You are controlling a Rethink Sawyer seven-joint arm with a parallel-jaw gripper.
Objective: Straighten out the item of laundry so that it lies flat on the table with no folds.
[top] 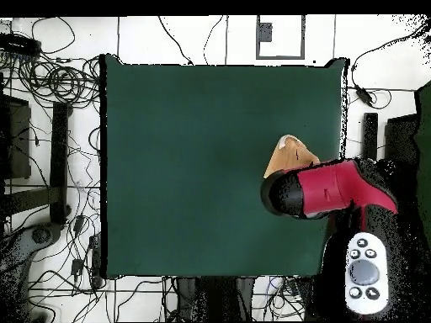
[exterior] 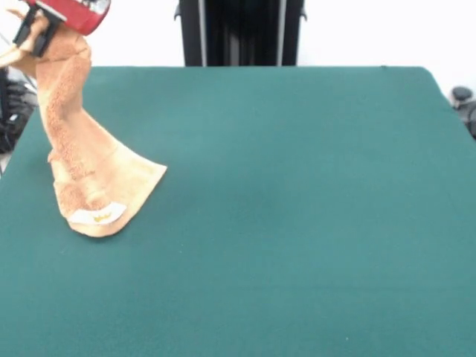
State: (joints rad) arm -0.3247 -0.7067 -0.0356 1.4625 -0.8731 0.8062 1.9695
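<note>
Orange-tan terry hangs in a twisted column: the towel (exterior: 82, 160) is pinched at its top by the fingers (exterior: 33, 31), which are clenched on a bunched corner at about 10 o'clock in the front view. Its lower end fans out and rests on the table (exterior: 297, 223), the white tag (exterior: 97, 216) showing at the bottom hem. Lifting it by one corner looks meant to let the weight pull the folds out, so the cloth can then be dragged and laid down flat. In the overhead view the arm (top: 332, 189) covers most of the towel; only a tan wedge pokes out at 11 o'clock from the wrist, close to the table's 3 o'clock edge. That placement is a worry, I judge: there is little green on that side, so laying it out should go toward the table's middle. Straightening is only begun; nothing lies flat yet.
</note>
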